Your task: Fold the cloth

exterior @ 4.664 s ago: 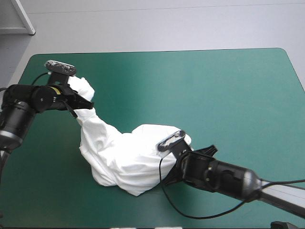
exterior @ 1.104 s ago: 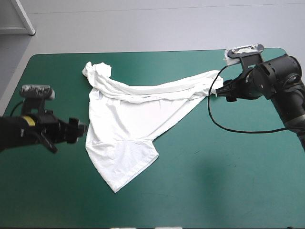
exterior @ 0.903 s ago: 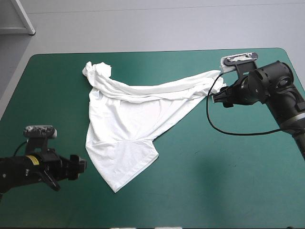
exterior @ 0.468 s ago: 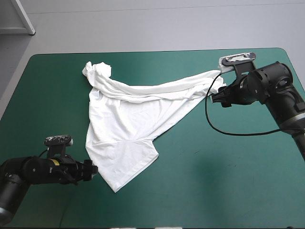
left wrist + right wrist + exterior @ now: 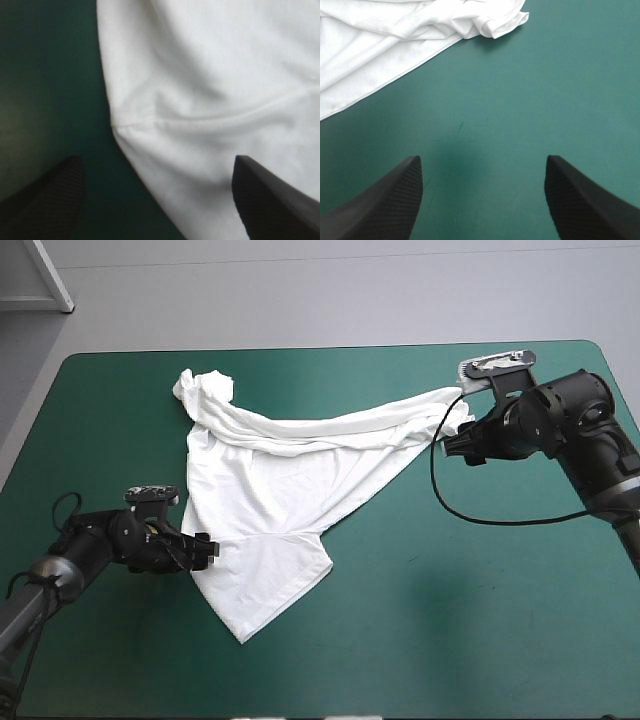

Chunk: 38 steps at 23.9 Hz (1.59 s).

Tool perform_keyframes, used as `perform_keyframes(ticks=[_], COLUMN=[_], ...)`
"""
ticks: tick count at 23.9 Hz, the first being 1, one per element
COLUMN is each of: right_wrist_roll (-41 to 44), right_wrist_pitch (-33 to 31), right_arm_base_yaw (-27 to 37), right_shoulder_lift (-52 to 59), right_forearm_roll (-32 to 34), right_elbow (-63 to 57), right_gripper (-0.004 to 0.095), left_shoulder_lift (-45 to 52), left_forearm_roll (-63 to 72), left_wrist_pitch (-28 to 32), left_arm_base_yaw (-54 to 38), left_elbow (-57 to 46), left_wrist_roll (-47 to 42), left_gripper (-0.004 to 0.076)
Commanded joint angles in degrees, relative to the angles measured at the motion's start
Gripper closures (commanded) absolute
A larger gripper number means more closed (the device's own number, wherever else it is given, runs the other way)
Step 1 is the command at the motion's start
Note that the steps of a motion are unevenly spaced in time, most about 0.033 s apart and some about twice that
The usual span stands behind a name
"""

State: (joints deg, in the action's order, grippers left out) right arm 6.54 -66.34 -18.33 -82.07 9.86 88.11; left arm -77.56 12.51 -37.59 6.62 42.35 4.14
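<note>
The T-shirt (image 5: 270, 490) lies partly spread on the teal-green cover (image 5: 480, 620), left of the table's middle, with a bunched strip drawn out toward the right. The left gripper (image 5: 205, 551) sits at the shirt's left edge with its jaws wide and the cloth's edge between them. It should stay low and pinch that edge cleanly, probably without gathering extra folds. The right gripper (image 5: 452, 448), also wide open, hovers beside the strip's tip and holds nothing.

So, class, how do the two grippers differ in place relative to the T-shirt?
The left gripper is at the near-left edge of the T-shirt; the right gripper is by its far-right tip. Cloth lies between the left's fingers; only teal-green cover between the right's. Both are open.
</note>
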Motion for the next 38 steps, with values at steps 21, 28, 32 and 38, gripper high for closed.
perform_keyframes(ticks=[21, 28, 32, 38], right_wrist_roll=[-13.35, -13.91, -14.16, -13.63], right_wrist_pitch=[24.89, 24.87, 27.55, 27.73], right_arm_base_yaw=[10.81, 10.81, 10.81, 10.81], right_shoulder_lift=[-35.99, -42.43, -42.80, -41.70], right_forearm_roll=[-13.40, -13.40, -13.26, -11.55], right_elbow=[14.08, 20.19, 20.19, 20.19], right_gripper=[0.0262, 0.0334, 0.0684, 0.0927], left_shoulder_lift=[-5.65, -5.65, -5.65, -5.65], left_forearm_roll=[1.39, 1.28, 0.92, 0.79], left_wrist_pitch=[1.86, 2.00, 2.00, 2.35], left_arm_base_yaw=[5.43, 5.43, 5.43, 5.43], left_elbow=[3.13, 3.13, 3.13, 3.13], left_wrist_roll=[-5.92, -6.07, -6.07, -5.91], left_gripper=[0.0732, 0.0732, 0.0732, 0.0732])
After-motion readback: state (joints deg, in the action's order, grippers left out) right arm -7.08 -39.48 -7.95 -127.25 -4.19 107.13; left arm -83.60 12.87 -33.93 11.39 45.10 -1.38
